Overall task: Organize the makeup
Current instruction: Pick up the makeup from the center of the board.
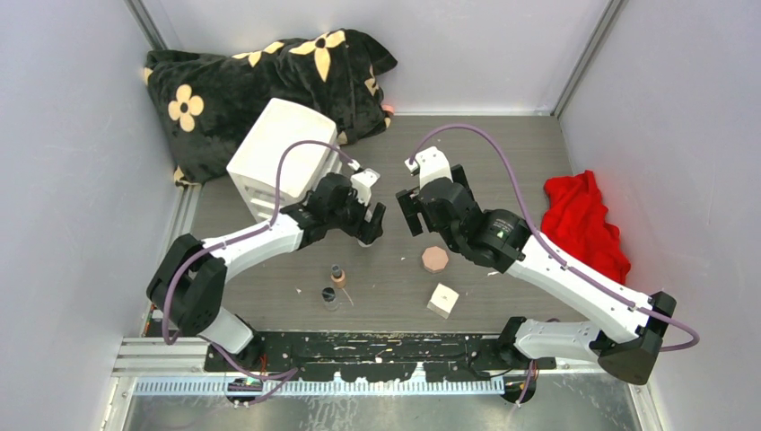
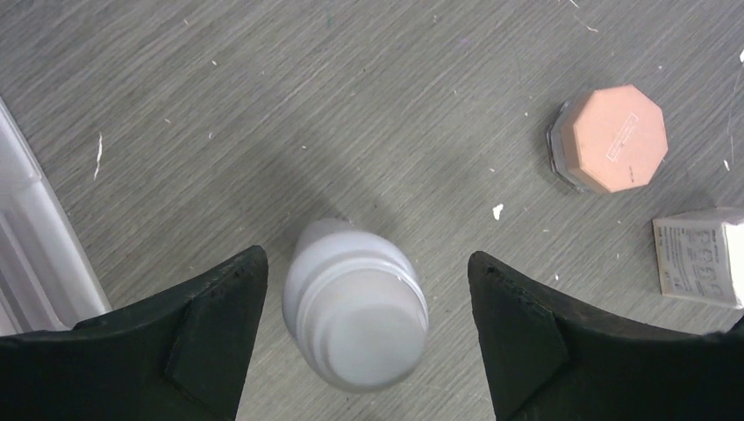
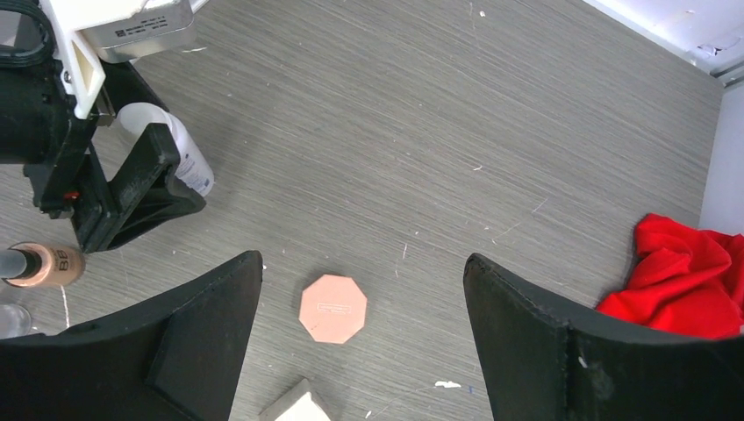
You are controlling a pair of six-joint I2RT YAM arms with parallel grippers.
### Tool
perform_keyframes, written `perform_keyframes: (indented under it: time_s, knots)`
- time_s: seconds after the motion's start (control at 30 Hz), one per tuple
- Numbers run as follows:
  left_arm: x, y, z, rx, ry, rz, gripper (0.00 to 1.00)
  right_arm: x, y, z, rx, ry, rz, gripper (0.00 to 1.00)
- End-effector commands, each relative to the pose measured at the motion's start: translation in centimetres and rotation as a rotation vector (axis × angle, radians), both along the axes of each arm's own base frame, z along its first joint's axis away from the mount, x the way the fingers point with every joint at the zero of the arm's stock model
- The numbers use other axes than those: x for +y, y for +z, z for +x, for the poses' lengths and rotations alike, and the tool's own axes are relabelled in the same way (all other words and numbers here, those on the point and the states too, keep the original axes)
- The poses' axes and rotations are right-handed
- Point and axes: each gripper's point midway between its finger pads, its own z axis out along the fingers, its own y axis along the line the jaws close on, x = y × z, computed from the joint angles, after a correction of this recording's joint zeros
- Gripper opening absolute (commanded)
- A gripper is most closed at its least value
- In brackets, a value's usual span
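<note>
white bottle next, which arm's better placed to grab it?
Left. Its open hand straddles the white bottle, a finger on each side, not touching. The right hand hangs open above the octagonal compact, away from the bottle.

Left wrist view: round white plastic bottle (image 2: 355,303) is out of focus, only its top shows, no label readable. White stacked-drawer box (image 2: 26,246) is clipped by the left edge. White cardboard cube (image 2: 702,259) is clipped by the right edge, print too blurred to read.

Top view: left hand (image 1: 370,229) covers most of that bottle. Small clear jar (image 1: 330,299) is too small to tell contents.

Right wrist view: tan dark-capped bottle (image 3: 44,266) is cut off at the left edge. Cube shows only a corner at the bottom edge. Crumpled red cloth (image 3: 684,281) runs off the right edge.
</note>
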Motion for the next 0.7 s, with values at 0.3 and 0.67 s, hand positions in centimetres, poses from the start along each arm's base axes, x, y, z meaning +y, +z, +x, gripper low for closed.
perform_keyframes:
  time_s: [0.3, 0.67]
  knots:
    - [-1.2, -0.4, 2.6, -0.102, 0.017, -0.021, 0.23, -0.2, 0.6, -0.2, 0.001, -0.006, 0.052, 0.89]
    - [-1.8, 6.7, 2.4, -0.155, -0.026, -0.07, 0.0, -0.1, -0.5, 0.3, 0.018, -0.011, 0.029, 0.89]
